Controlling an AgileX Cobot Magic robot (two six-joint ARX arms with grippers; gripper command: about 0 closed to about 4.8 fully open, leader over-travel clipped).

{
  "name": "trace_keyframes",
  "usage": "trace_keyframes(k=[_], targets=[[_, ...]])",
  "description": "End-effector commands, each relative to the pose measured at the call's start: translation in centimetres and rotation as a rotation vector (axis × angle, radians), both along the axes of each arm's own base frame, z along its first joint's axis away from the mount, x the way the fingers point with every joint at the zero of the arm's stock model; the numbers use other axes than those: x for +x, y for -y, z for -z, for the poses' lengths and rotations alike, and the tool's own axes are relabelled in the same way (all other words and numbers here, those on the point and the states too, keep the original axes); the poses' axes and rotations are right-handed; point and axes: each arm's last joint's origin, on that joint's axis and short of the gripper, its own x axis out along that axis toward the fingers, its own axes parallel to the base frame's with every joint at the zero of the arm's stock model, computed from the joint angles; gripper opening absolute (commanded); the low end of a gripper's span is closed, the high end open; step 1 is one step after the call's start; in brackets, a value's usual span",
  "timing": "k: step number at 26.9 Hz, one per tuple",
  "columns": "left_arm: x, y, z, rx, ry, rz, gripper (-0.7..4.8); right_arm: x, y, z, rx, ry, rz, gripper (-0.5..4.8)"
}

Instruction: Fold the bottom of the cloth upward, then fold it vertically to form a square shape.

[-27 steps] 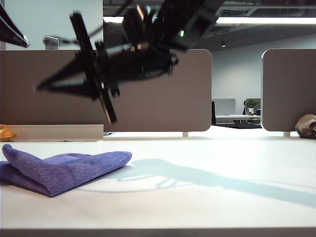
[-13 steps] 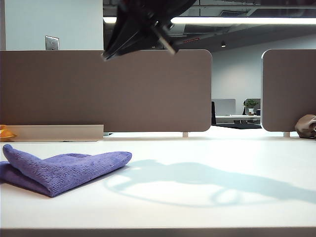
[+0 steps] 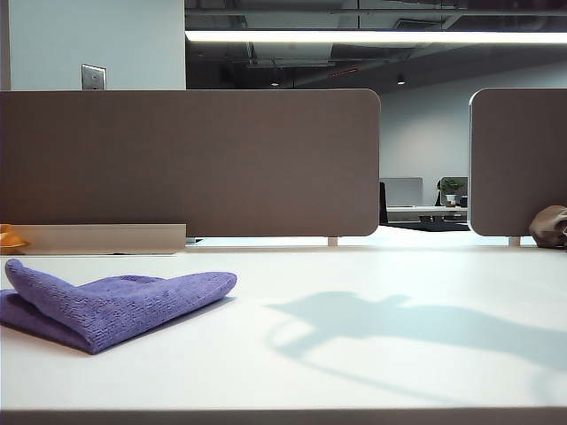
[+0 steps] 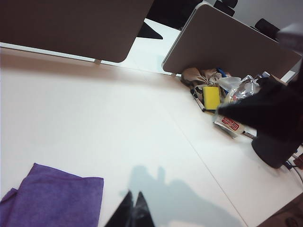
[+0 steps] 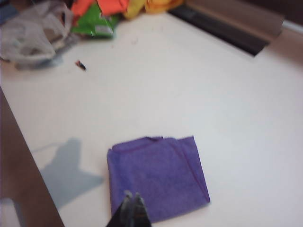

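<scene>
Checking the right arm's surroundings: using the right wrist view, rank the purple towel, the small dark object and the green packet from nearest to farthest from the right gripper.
1. Purple fuzzy microfibre towel, folded, directly beyond the shut right gripper.
2. Small dark object, alone on the white table.
3. Green packet, in the clutter at the table's far edge.

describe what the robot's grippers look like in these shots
Little shows. In each wrist view, the left gripper and right gripper appear as a pair of slim, dark, tapered fingers. A bulky black arm part, blurred, appears in the left wrist view. No cables or markings are visible.
</scene>
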Motion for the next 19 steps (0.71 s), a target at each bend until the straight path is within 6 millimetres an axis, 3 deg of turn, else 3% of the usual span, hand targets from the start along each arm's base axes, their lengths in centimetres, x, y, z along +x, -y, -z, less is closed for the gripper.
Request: trace_keyframes(k=[1,4,8,13,19], targets=[[-1.6,0.1,0.2,0.000,-0.002,0.000,-0.04,-1.2,1.1,-1.3,0.032,0.050,0.010,-0.06],[-3.5,0.1,0.5,0.001,0.011,-0.001,-0.04,-2.8,2.6,-2.2,0.055,0.093,0.038,-0.06],[-7.1,0.0,0.9,0.020,0.112,-0.084,-0.04,-6.4,6.2,-2.5,0.110,0.175,0.111,-0.06],[-8.5,0.0,1.3,0.042,0.152,-0.127,-0.04,-9.0,8.8,-1.5,0.167,0.242,0.140,-0.06],[-8.5,0.0,2.3,0.066,0.073,-0.121,-0.04,-11.4,11.1,0.3,0.218,0.299,0.179,-0.06]])
